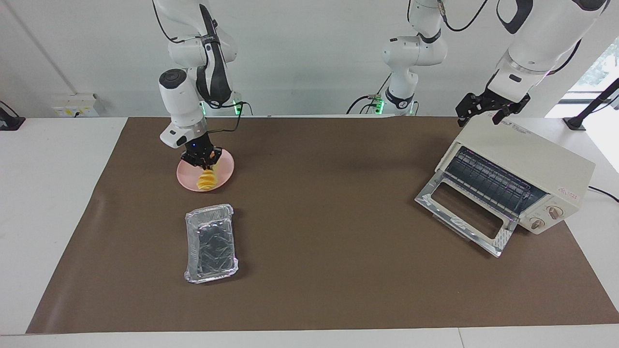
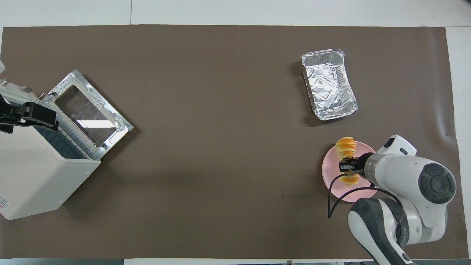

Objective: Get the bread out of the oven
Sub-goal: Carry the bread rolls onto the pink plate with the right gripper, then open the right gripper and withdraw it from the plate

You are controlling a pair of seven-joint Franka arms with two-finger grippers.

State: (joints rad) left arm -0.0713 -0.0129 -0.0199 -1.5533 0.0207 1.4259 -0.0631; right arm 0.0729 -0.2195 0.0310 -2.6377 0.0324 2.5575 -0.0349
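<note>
The golden-yellow bread (image 1: 207, 181) lies on a round pink plate (image 1: 184, 174) at the right arm's end of the table; it also shows in the overhead view (image 2: 346, 146). My right gripper (image 1: 205, 165) comes down on the loaf's middle and is shut on it, also seen from overhead (image 2: 347, 165). The cream-white oven (image 1: 532, 154) stands at the left arm's end, its glass door (image 1: 464, 212) dropped open and its wire rack bare. My left gripper (image 1: 483, 113) hangs open just over the oven's top edge above the opening, touching nothing.
A crinkled silver foil tray (image 1: 211, 241) lies empty, farther from the robots than the pink plate (image 2: 331, 173). The brown mat (image 1: 329, 203) covers the table. The oven's open door (image 2: 92, 106) juts toward the table's middle. Oven knobs (image 1: 546, 217) sit beside the door.
</note>
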